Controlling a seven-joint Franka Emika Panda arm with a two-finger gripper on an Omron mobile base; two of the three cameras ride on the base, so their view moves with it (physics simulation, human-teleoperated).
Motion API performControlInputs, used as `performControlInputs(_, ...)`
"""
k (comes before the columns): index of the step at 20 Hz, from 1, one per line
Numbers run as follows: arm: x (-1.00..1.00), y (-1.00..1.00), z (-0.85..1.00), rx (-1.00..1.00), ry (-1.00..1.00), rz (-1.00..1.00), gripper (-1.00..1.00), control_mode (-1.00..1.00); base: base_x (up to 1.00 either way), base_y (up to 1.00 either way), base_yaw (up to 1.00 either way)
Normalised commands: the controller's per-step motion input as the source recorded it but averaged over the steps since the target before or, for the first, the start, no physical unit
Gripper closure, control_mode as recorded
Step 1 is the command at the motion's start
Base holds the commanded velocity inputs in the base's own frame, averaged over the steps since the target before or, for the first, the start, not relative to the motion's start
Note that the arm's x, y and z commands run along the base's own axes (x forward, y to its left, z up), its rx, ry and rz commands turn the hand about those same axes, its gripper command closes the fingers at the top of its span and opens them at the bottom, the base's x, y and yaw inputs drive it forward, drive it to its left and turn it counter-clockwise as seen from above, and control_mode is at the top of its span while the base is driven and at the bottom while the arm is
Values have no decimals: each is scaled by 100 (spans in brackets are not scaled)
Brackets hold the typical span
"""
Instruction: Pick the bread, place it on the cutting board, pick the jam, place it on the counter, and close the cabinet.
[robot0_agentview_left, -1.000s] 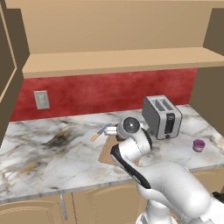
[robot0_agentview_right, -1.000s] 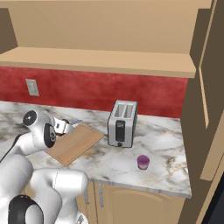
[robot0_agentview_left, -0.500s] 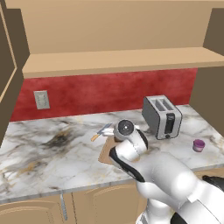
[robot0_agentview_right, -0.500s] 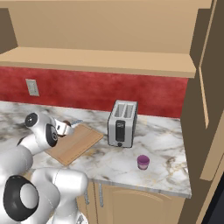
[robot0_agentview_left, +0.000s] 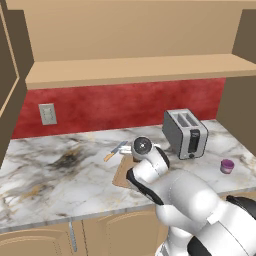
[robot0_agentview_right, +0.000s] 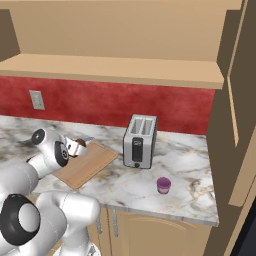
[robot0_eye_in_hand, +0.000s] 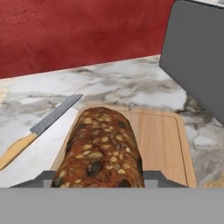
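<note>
gripper (robot0_eye_in_hand: 99, 186) clamped on bread (robot0_eye_in_hand: 101, 148) | bread over board (robot0_eye_in_hand: 162, 140), knife (robot0_eye_in_hand: 41, 129) beside the board | jam (robot0_agentview_right: 163, 185) on counter (robot0_agentview_right: 190, 185) past the toaster (robot0_agentview_right: 139, 141) from the board

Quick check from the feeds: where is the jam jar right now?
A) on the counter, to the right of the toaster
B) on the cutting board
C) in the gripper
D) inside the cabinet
A: the jam stands on the counter, right of the toaster; the gripper grips the bread.
</note>
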Motion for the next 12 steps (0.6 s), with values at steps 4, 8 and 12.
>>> performControlInputs(4,0,-25,-1,1,0,-4,100,-100,0,0,0)
performControlInputs(8,0,-22,-8,0,0,-3,100,-100,0,0,0)
performControlInputs(12,3,-16,-22,0,0,-4,100,-100,0,0,0)
